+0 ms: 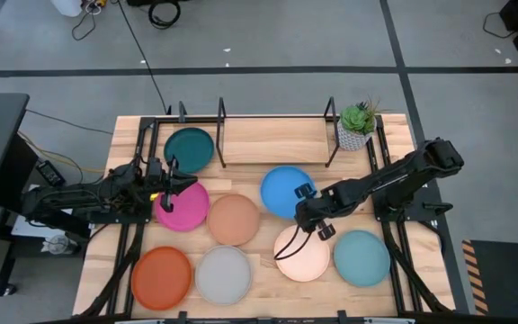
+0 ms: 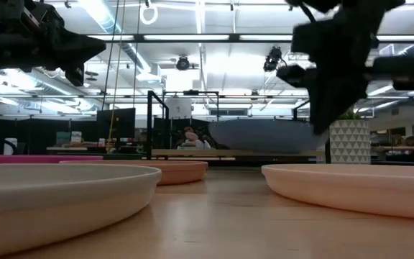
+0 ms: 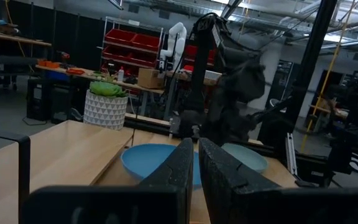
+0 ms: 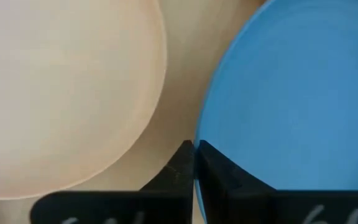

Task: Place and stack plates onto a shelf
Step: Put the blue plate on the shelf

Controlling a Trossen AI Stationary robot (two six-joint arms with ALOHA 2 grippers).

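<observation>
A: Blue is the one in hand: the bright blue plate (image 1: 286,190) is held up off the tabletop just in front of the shelf (image 1: 268,135), and the right end effector (image 1: 308,205) has its fingers pinched tight on the rim nearest the cream plate (image 1: 302,255).

B: Pinched on it, or only beside it?

A: In the right wrist view the two fingers meet with the blue edge right at their tips, so I judge it a rim grip, though a thin one. To do it well, keep the plate from sliding, and carry it in through the shelf's open front before lowering it onto the wood base.

B: And the other arm?

A: The left end effector (image 1: 171,183) hangs over the magenta plate (image 1: 182,206), near the tabletop's left edge, fingers nearly together and holding nothing. The dark teal plate (image 1: 189,149) lies on the tabletop, left of the shelf.
</observation>
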